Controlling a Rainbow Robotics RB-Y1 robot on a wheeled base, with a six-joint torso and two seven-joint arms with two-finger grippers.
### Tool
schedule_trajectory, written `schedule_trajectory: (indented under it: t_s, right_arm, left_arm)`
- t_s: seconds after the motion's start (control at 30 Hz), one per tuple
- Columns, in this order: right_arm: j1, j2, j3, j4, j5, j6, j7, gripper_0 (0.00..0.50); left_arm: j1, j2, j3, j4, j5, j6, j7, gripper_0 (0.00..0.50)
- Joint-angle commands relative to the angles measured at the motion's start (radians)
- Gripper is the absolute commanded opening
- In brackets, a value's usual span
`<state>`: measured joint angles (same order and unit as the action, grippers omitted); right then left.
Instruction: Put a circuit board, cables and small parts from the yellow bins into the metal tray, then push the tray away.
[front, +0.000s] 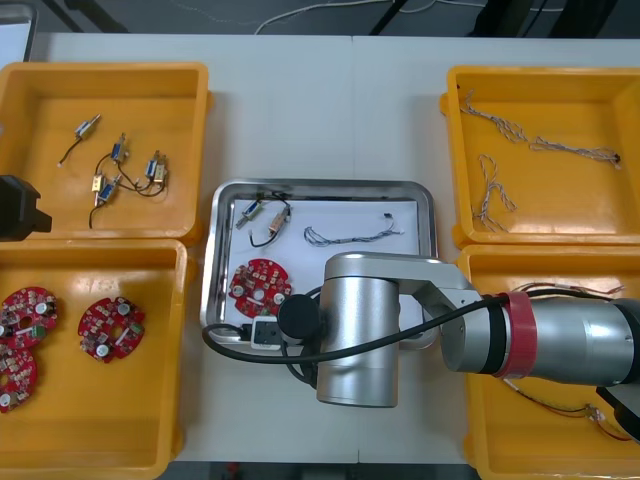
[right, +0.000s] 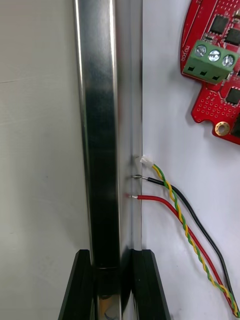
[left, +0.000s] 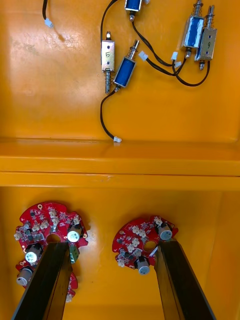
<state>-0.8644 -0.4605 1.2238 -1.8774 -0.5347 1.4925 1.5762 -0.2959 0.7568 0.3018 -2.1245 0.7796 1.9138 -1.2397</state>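
The metal tray (front: 320, 186) in the middle of the counter (front: 330, 100) already carries a circuit board (front: 260, 285), a small metal part (front: 252, 212), a twisted blue and white cable (front: 350, 235) and a red and yellow cable (right: 175, 210), so loading looks done. The right tool (right: 112, 257) is clamped on the tray's near rim; only the push away seems left. The left tool (left: 112, 285) hangs open and empty over the left yellow bins (front: 100, 400)

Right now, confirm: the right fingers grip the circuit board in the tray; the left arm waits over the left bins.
Wrong in one respect: the right wrist view shows the right gripper's fingers gripping the metal tray's rim, not the circuit board lying beside. The left gripper hovers over the yellow bins.
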Motion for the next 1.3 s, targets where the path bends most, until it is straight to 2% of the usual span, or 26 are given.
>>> schedule_trajectory:
  t_s: [0.03, 0.73, 1.1, 1.3]
  right_arm:
    - [-0.018, -0.006, 0.011, -0.009, 0.007, 0.006, -0.028, 0.0]
    - [-0.166, -0.087, 0.011, -0.009, 0.013, -0.009, 0.005, 0.0]
    - [-0.222, -0.092, 0.011, 0.017, 0.018, -0.049, 0.057, 0.0]
    - [-0.24, -0.09, 0.011, 0.058, 0.044, -0.083, 0.134, 0.0]
  left_arm:
    - [0.014, 0.041, -0.001, -0.005, 0.007, 0.006, 0.083, 0.5]
    - [0.014, 0.041, -0.001, -0.005, 0.007, 0.006, 0.083, 0.5]
    - [0.014, 0.041, -0.001, -0.005, 0.007, 0.006, 0.083, 0.5]
    - [0.014, 0.041, -0.001, -0.005, 0.007, 0.006, 0.083, 0.5]
